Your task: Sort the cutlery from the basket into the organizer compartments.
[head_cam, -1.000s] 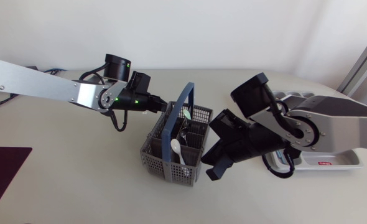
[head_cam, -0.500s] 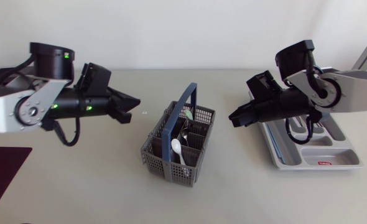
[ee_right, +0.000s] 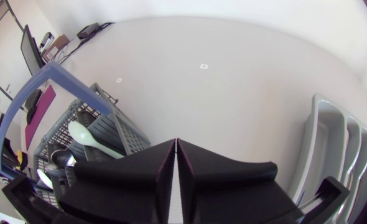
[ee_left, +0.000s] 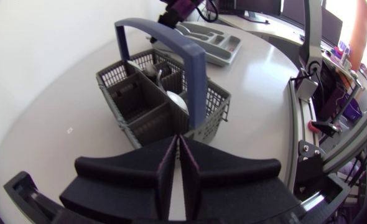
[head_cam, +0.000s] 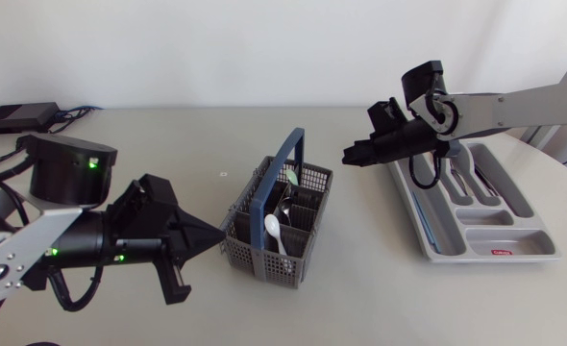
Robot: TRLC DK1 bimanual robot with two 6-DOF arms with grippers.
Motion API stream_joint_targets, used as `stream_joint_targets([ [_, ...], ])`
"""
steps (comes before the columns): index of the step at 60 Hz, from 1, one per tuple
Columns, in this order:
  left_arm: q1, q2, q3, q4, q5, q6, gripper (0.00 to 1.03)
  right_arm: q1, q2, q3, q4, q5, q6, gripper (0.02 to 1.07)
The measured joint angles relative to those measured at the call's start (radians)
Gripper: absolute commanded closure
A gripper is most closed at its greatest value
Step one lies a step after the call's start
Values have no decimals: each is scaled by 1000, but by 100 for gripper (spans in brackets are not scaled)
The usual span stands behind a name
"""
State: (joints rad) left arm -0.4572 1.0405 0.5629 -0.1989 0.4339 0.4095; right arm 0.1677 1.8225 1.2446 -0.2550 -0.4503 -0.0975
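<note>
Wrist views alone show left pincer [ee_left: 178, 138] and right pincer [ee_right: 175, 142] closed, empty, head view shows grey basket [head_cam: 253, 257] at tabletop [head_cam: 360, 288] centre, white spoon [head_cam: 273, 229] inside, organizer [head_cam: 519, 216] at its 3 o'clock, cutlery [head_cam: 461, 178] inside, blue handle [head_cam: 282, 168] spanning basket

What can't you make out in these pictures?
Head view: cutlery in the basket too small and tangled to count; its handle covers some.
Head view: right arm hides part of the organizer.
Right wrist view: organizer cut by the edge, right claw covering part of the basket.
</note>
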Motion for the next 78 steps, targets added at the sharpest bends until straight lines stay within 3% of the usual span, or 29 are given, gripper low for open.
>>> stream_joint_targets([
  [13,-22,5,-51,-13,0,26,96,2,91,110,-60,-59,12,97],
  [33,6,138,-67,133,0,37,96,42,119,115,-98,-115,11,97],
  [78,176,399,63,280,-16,48,96,39,-105,-148,-114,-114,-22,97],
])
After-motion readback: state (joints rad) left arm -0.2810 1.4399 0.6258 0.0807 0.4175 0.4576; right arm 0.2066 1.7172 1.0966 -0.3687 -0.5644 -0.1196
